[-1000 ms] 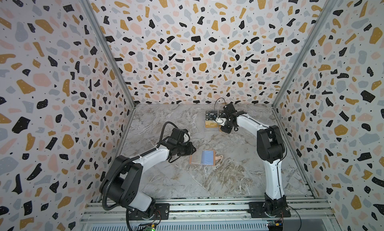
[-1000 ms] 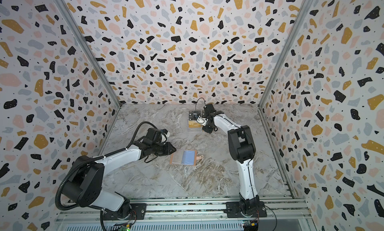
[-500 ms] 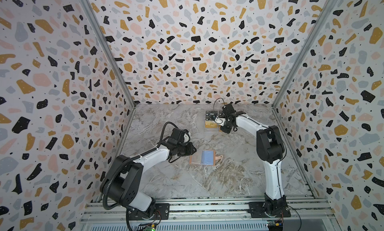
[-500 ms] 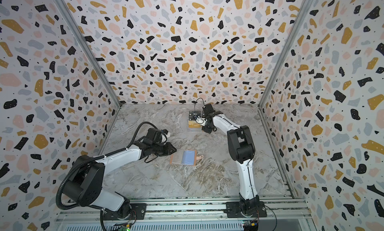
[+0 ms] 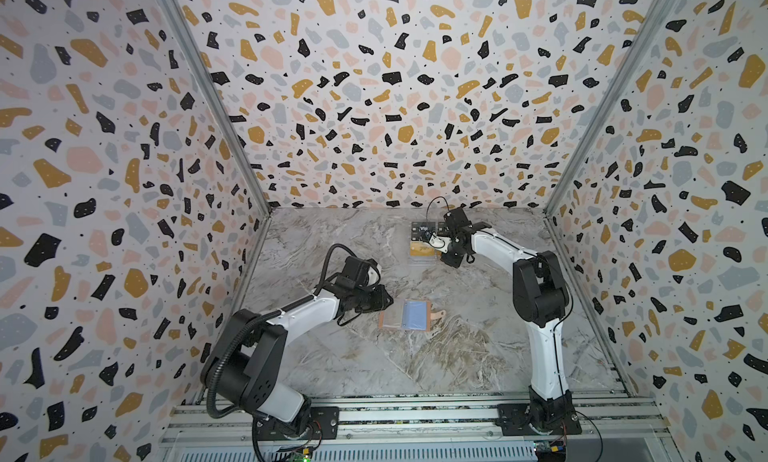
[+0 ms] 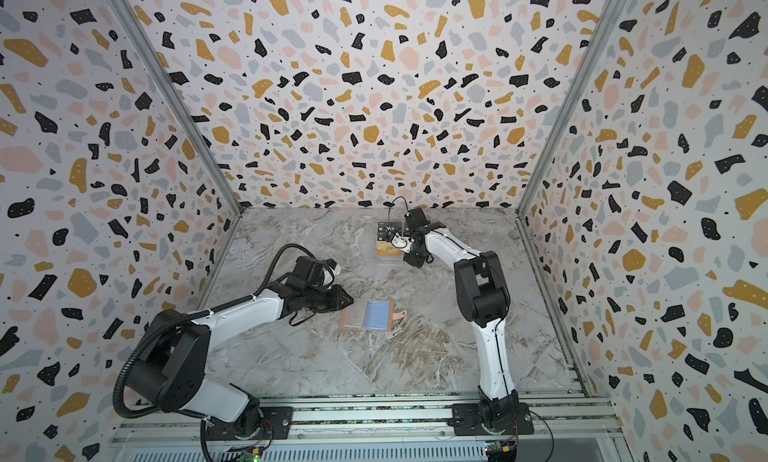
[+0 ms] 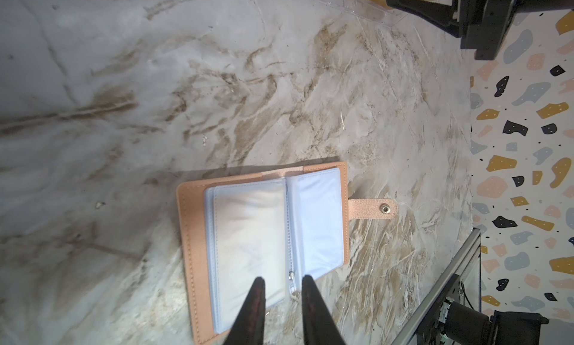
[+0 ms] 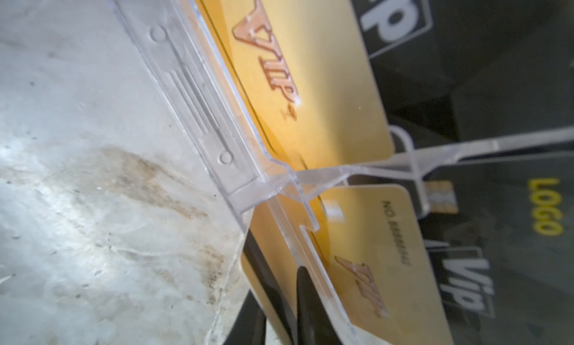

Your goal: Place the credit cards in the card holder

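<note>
Right wrist view: right gripper [image 8: 275, 266] astride a gold card [image 8: 388, 266] in the clear tray [image 8: 192, 79], grip unclear.
Card holder [image 5: 405, 314] lies open mid-table, tray at its 12 o'clock; left gripper [image 7: 282, 279], slightly parted, empty, at 9 o'clock.

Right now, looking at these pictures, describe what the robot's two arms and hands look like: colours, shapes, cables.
Both arms have white tubular links and bulky black joints. The left arm carries a ribbed black hose near its base; the right arm has a thin black wire looping above its wrist. The left hand and right hand are black, with slim fingers tapering to points.
</note>
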Motion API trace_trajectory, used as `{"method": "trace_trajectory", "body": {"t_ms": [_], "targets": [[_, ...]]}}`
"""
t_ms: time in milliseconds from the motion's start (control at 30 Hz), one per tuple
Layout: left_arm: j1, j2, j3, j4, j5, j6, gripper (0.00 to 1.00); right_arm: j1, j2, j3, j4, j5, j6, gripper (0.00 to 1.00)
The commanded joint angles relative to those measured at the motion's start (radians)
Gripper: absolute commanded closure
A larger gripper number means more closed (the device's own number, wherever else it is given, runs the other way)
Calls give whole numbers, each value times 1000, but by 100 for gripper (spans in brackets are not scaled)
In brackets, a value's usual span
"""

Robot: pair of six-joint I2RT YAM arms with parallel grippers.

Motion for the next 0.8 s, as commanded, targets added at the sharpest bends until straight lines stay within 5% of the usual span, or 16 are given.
{"method": "trace_trajectory", "body": {"t_ms": [0,200,767], "targets": [[6,-6,4,11,16,1,76,3,-36,21,-33,-15,-19,84],[6,-6,11,2,19,2,76,4,-13,89,-86,-23,-28,96],[5,-22,36,-39,-48,18,75,23,-103,99,-109,-66,13,100]]}}
